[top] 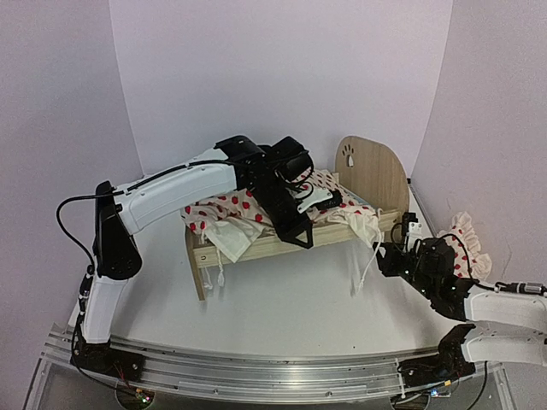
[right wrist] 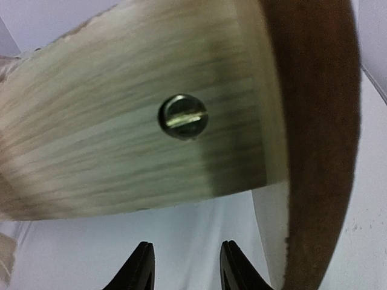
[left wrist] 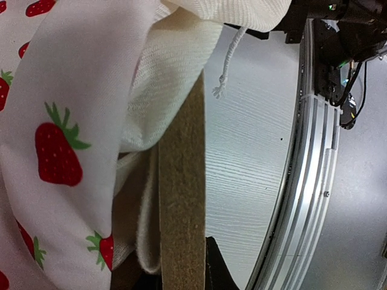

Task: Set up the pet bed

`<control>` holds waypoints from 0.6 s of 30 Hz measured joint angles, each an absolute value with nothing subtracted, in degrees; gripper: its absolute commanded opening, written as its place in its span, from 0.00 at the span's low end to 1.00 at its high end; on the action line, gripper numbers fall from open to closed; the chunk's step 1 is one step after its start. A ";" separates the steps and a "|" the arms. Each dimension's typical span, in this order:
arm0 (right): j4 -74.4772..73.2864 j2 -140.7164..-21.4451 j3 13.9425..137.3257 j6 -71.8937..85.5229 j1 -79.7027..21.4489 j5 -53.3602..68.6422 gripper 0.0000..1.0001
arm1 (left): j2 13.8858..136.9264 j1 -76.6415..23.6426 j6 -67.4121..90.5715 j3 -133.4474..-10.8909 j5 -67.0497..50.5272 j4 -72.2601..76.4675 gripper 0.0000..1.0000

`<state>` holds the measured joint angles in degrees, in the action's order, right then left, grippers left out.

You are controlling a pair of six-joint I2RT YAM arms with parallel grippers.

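The light-wood pet bed is held up, tilted, above mid-table, its paw-print headboard at the right. A cream duvet with red strawberries lies bunched over it and hides the mattress. My left gripper reaches over the bed and is closed over the front side rail. One dark finger presses the rail's outer face, and duvet cloth hangs on the other side. My right gripper is open and empty by the bed's right front corner. In the right wrist view its gripper sits just below a wooden panel with a screw.
A small ruffled pillow lies at the right, behind my right arm. White cords dangle from the duvet at the bed's right end. The curved metal rail runs along the table's near edge. Walls close in on both sides.
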<state>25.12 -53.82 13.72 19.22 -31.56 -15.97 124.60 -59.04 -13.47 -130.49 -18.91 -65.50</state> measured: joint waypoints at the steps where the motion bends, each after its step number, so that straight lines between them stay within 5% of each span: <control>1: 27.64 -54.63 13.43 19.56 -31.64 -16.65 0.42 | 124.60 -59.19 -12.79 -131.04 -19.20 -65.60 0.00; 9: 41.60 -59.25 11.80 21.31 -32.76 -21.67 0.58 | 124.60 -59.70 -8.45 -132.97 -20.30 -64.91 0.00; 18: 54.12 -66.11 11.81 21.23 -33.59 -28.84 0.57 | 124.60 -59.94 -4.47 -133.91 -21.50 -62.95 0.00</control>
